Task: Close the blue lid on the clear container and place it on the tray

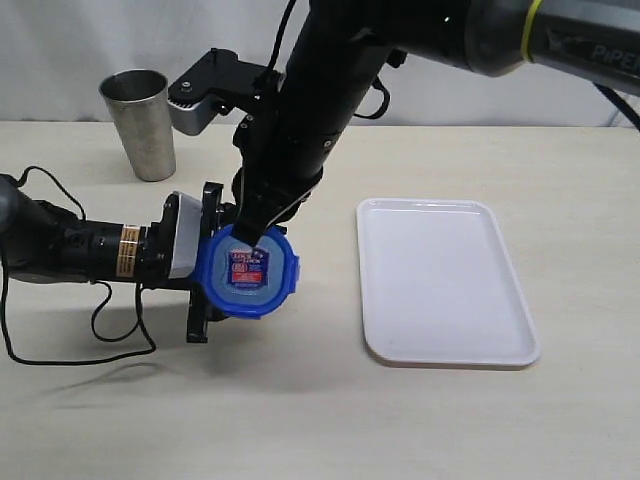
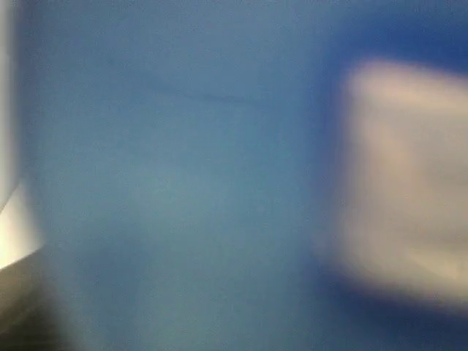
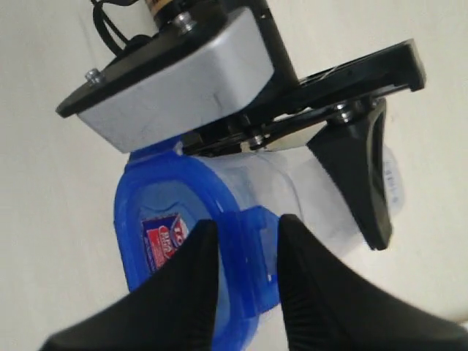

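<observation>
The blue lid (image 1: 247, 272) sits on top of the clear container, whose translucent wall (image 3: 307, 190) shows only in the right wrist view. My left gripper (image 1: 207, 262) reaches in from the left and is shut on the container, one black finger (image 3: 358, 168) lying along its side. From above, my right gripper (image 1: 257, 240) comes down on the lid (image 3: 168, 219). Its two black fingertips (image 3: 247, 227) are closed on one snap flap at the lid's rim. The left wrist view is a blur of blue lid (image 2: 183, 183). The white tray (image 1: 445, 280) lies to the right, apart from both grippers.
A shiny steel cup (image 1: 140, 120) stands at the back left of the beige table. The left arm's black cables (image 1: 100, 320) trail over the table at the left. The right arm's dark body (image 1: 320, 90) hangs over the middle.
</observation>
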Available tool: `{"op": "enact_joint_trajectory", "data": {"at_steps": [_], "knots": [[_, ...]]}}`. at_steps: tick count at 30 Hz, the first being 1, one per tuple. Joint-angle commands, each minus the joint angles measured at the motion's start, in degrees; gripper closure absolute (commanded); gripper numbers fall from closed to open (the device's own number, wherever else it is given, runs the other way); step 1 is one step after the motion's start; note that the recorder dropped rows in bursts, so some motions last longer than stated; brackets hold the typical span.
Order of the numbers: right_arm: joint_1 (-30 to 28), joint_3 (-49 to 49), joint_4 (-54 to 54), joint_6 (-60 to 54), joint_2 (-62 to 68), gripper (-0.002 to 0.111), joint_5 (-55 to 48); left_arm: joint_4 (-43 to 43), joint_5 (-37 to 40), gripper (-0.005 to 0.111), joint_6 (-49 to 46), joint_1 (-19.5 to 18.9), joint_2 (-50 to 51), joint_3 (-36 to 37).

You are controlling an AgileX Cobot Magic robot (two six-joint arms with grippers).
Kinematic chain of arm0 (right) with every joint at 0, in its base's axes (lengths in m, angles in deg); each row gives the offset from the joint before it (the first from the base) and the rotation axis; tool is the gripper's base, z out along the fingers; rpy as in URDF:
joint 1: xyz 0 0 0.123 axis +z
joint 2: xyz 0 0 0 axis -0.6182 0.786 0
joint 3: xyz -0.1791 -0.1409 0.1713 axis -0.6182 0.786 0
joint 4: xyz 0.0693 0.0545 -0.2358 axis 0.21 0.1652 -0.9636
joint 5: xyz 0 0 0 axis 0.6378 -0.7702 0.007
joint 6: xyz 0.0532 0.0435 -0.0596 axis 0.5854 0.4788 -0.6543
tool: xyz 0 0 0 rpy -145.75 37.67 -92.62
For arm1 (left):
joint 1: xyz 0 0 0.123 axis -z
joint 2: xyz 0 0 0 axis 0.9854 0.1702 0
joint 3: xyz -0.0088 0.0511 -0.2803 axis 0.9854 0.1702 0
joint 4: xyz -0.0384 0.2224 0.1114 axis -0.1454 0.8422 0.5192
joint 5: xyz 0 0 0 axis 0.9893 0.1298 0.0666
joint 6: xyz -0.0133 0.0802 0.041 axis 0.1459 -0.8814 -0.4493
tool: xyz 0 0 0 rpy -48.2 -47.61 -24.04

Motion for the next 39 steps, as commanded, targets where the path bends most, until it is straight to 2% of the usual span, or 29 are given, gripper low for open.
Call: {"op": "enact_joint_trajectory", "data": {"at_steps": [1,9,16,19,24,26,30,33,36,39], "knots": [[0.37,4.28,-0.20,1.34,6.12,0.092,-3.72,-3.55,-1.51,0.107,4.76,0.74,-0.40,0.20],[0.24,-3.68,-10.20,5.03,3.58,0.092,-3.72,-3.57,-1.51,0.107,7.23,0.74,-0.40,0.20],[-2.32,-8.00,-12.08,8.97,-0.34,0.089,-3.72,-5.97,-1.51,0.107,15.56,0.74,-0.40,0.20],[-3.31,-8.00,-12.88,11.29,-1.68,0.084,-3.72,-6.43,-1.51,0.107,17.36,0.74,-0.40,0.20],[-3.68,-8.00,-13.09,12.76,-3.63,0.065,-1.88,-8.04,-1.51,0.107,21.17,0.74,-0.40,0.20],[-3.68,-8.00,-13.09,13.88,-3.81,0.063,-1.67,-8.15,-1.51,0.107,21.35,0.74,-0.40,0.20],[-3.68,-8.00,-13.09,18.35,-3.30,0.072,-1.91,-8.44,-1.51,0.107,22.16,0.74,-1.20,0.20],[-3.56,-7.88,-12.69,20.39,-3.02,0.086,-1.52,-7.76,-1.51,0.107,26.22,0.74,-2.98,0.20],[-3.40,-7.88,-7.81,18.82,-3.02,0.103,-1.24,-5.37,2.66,0.107,28.95,0.74,-5.27,0.20],[-3.40,-7.88,-1.63,16.25,-2.45,0.104,-1.34,-2.78,4.28,0.107,30.76,0.74,-7.29,0.20]]}}
